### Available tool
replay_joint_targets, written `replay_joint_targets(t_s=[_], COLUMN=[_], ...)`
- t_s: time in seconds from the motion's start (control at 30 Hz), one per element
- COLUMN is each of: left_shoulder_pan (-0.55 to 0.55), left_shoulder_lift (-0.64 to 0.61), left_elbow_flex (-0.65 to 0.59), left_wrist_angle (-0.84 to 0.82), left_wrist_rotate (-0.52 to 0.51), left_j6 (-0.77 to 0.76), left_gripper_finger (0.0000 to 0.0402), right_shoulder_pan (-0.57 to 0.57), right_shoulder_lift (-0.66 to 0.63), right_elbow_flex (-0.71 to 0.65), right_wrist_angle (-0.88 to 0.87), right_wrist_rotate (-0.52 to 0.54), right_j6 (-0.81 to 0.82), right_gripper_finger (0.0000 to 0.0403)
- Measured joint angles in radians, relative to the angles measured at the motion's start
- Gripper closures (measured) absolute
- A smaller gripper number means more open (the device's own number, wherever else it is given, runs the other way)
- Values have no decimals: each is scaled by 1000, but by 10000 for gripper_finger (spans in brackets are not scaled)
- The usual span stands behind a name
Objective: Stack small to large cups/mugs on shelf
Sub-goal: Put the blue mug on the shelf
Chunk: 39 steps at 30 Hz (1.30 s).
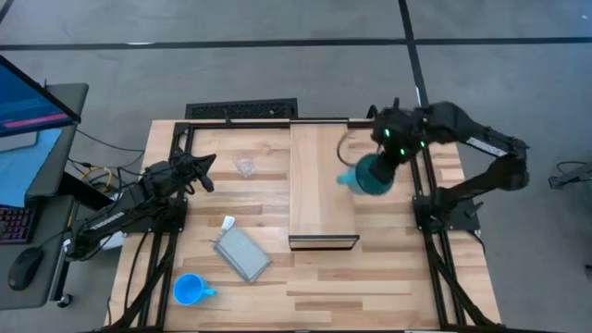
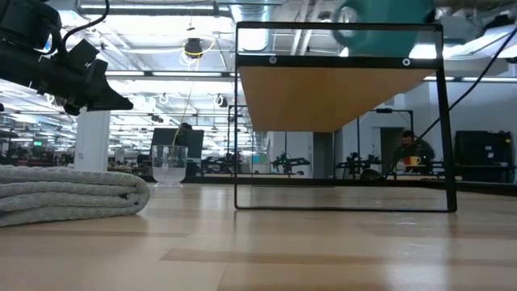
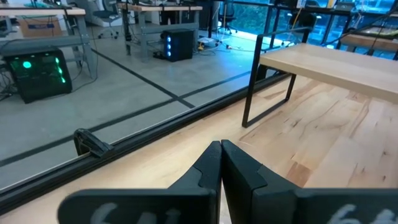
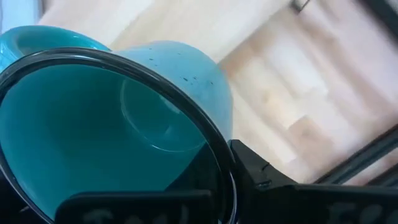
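Top-down and table-level views of the table (image 1: 314,277). Near the front left corner stands the blue mug (image 1: 189,289). Just behind it, toward the middle, lies the folded grey towel (image 1: 242,253). Farther back, left of the shelf (image 1: 322,180), stands the small glass cup (image 1: 245,166). The left gripper (image 1: 205,171), fingers pressed together and empty, hangs over the left side of the table beside the glass cup. At the shelf's right edge, toward the back, the right gripper (image 1: 384,166) is clamped on the rim of the teal mug (image 1: 371,176), held tilted above the shelf.
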Motion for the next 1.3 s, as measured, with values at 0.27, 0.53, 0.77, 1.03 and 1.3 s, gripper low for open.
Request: replay_joint_targets(t_s=[0.27,0.53,0.77,1.03,1.3], left_shoulder_pan=[0,0,0,0,0], left_shoulder_lift=[0,0,0,0,0], left_elbow_flex=[0,0,0,0,0], left_wrist_angle=[0,0,0,0,0], left_wrist_rotate=[0,1,2,4,4], left_j6=[0,0,0,0,0], left_gripper_finger=[401,401,401,401,401], right_shoulder_pan=[-156,-237,-261,-273,-317], right_shoulder_lift=[204,394,493,551,574], right_elbow_flex=[228,414,491,491,482], right_wrist_angle=[8,8,7,6,6], right_wrist_rotate=[-11,-21,-71,-138,-107], right_j6=[-185,-243,-191,-181,-179], right_gripper_finger=[371,371,371,371,371])
